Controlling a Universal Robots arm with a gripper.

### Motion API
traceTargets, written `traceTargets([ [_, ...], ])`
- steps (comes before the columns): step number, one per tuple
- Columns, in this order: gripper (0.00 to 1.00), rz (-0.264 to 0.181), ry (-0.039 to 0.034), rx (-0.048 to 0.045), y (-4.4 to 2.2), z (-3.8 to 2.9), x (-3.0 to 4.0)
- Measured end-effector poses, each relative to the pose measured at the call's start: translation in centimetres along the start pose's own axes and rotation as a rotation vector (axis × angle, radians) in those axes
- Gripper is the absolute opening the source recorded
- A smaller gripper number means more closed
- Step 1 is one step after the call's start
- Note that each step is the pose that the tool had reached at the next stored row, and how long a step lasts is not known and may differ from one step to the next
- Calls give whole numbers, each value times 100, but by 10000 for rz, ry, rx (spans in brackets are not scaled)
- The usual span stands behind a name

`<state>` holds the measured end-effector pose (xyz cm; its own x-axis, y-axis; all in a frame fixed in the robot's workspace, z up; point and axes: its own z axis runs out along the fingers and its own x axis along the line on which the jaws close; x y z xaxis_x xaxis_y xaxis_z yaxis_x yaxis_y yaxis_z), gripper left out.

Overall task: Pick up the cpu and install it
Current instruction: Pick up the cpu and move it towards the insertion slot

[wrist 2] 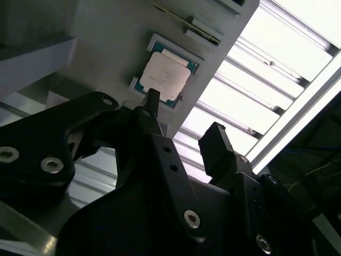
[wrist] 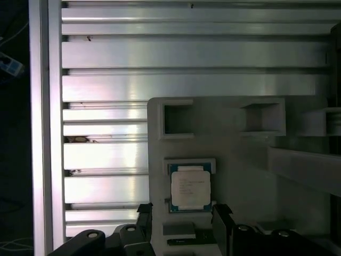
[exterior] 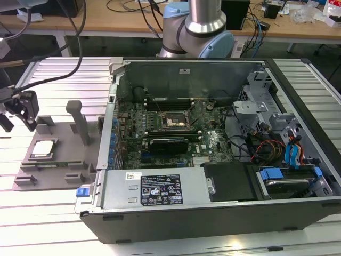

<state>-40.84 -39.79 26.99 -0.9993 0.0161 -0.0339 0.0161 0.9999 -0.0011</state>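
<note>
While the black two-finger gripper (exterior: pixel 18 120) hangs empty, jaws wide, at the exterior view's left, the small square silver-topped cpu (exterior: pixel 42 148) lies just below it in a grey plastic tray (exterior: pixel 64 154), well apart from the black-framed socket (exterior: pixel 174 122).

Space above cpu (wrist: pixel 190 188) open; low tray (wrist: pixel 240 160) rims flank it. Upright post (exterior: pixel 80 125) stands between it and the case (exterior: pixel 122 213), probably clear of a straight descent.

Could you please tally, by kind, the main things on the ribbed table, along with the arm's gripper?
cpu: 1
grey holder tray: 1
open computer case: 1
gripper: 1
Total: 4
</note>
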Motion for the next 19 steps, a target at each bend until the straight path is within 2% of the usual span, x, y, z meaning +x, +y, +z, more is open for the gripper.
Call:
traceTargets([
  [6,57,0,1,0,0,76,3],
  [19,57,0,0,0,0,192,7],
])
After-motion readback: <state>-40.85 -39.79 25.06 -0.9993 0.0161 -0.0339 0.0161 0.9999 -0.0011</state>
